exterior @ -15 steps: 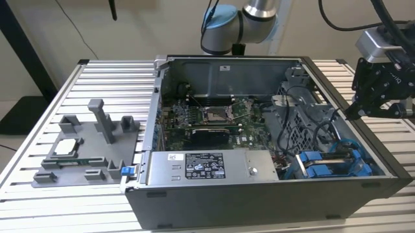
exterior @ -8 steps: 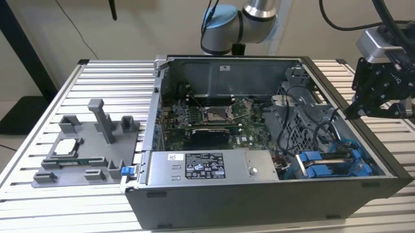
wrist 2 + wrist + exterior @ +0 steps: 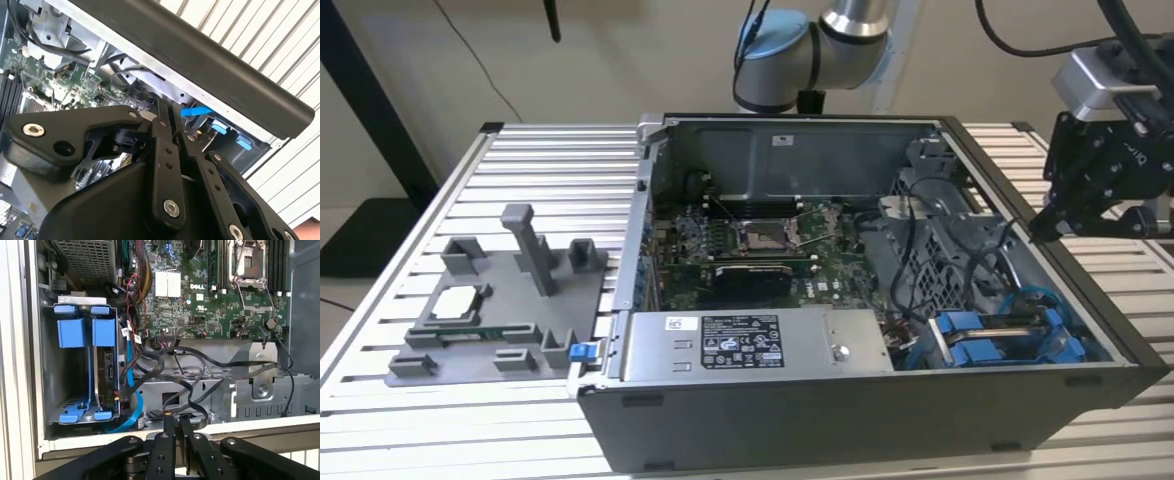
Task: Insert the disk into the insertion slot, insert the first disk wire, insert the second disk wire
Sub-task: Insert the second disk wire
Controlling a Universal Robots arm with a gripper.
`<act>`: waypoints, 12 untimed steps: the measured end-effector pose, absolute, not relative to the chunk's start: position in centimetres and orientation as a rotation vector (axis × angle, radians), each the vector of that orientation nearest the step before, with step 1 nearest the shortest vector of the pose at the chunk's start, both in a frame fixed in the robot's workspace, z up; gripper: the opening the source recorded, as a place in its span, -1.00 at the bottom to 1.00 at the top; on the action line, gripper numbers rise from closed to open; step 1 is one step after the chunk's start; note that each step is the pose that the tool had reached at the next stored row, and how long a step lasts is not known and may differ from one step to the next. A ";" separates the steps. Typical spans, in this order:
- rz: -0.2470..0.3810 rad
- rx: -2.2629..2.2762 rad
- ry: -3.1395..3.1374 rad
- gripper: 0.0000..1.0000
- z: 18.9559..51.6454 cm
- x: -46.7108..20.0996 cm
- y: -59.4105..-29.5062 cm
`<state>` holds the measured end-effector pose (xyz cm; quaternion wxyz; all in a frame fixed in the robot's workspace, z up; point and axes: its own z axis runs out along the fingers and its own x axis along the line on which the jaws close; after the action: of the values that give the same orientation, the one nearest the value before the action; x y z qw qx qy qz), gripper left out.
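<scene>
The disk (image 3: 106,374) stands on edge in its blue carrier inside the insertion slot (image 3: 50,370), a grey metal bay in the case's corner. A blue cable (image 3: 131,395) and thin dark wires run up to the disk's exposed edge. In the exterior view the disk (image 3: 994,338) sits at the case's front right. My gripper (image 3: 1042,232) hangs above the case's right wall, apart from the disk. Its black fingers (image 3: 169,427) stand together with a black cable between them, as the gripper (image 3: 167,105) also shows in the second wrist view.
The motherboard (image 3: 761,240) with its square socket lies mid-case, and loose black cables (image 3: 200,365) cross beside the bay. A labelled grey power unit (image 3: 740,345) fills the case's front. A grey fixture (image 3: 494,300) stands on the slatted table (image 3: 400,400) at the exterior view's left.
</scene>
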<state>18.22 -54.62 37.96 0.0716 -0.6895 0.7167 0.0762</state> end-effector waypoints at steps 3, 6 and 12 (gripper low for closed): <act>0.225 -2.073 2.151 -1.00 38.2 17.5 -54.7; 0.220 -2.073 2.148 -1.00 38.3 16.7 -54.9; 0.211 -2.072 2.140 -1.00 38.8 15.4 -55.2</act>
<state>15.37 -55.17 38.83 0.0776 -0.6918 0.7144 0.0704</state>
